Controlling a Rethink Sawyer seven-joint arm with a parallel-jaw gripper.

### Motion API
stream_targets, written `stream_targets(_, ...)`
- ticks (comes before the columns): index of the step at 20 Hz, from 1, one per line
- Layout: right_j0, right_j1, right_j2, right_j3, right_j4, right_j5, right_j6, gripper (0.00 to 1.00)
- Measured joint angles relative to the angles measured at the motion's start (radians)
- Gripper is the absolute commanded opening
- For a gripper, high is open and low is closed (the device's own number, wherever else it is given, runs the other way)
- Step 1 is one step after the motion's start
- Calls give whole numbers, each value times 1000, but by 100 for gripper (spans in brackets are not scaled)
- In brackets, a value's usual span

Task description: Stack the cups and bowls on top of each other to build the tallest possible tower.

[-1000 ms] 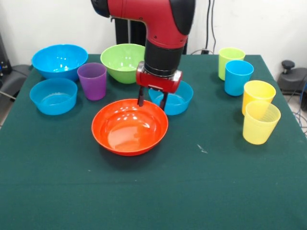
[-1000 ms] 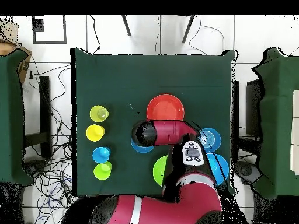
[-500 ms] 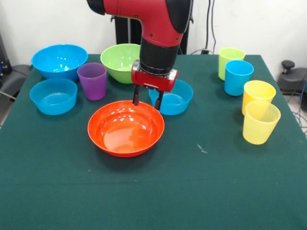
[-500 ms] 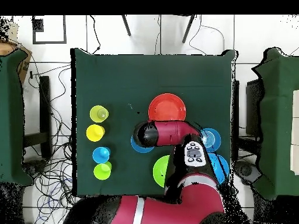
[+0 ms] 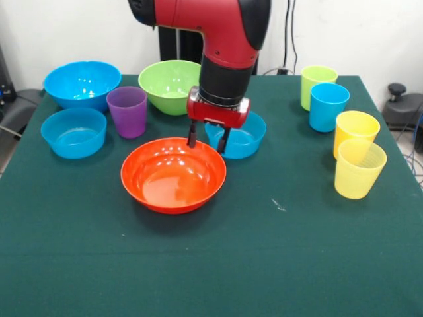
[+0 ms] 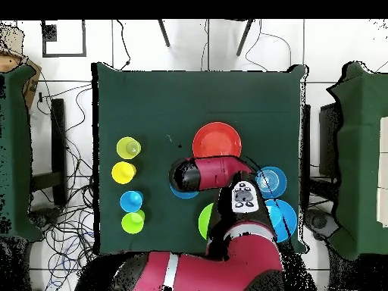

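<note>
While my tool [image 5: 208, 142] is hanging empty, fingers apart, over the orange bowl [image 5: 173, 175]'s far rim, I am risking nudging it.

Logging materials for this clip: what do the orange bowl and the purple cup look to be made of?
Orange bowl: probably hard plastic with a glossy finish, since bright light spots reflect inside it. Purple cup: likely smooth plastic, slightly see-through, with a soft sheen.

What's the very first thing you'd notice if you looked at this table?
The big orange bowl shines in the middle of the green table, with the red robot arm reaching down so its open end effector hangs at the bowl's far rim. Next you'd see the two yellow cups touching at the right side.
</note>
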State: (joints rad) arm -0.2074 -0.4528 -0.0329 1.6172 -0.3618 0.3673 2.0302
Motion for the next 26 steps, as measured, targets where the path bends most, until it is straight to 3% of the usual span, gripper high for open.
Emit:
stream_targets(16,13,62,1,-33,-14,0,0,100)
stream_targets(17,13,64,1,-34,-15,0,0,0)
stream_targets(26,12,44,4,-38,-32,25,0,0)
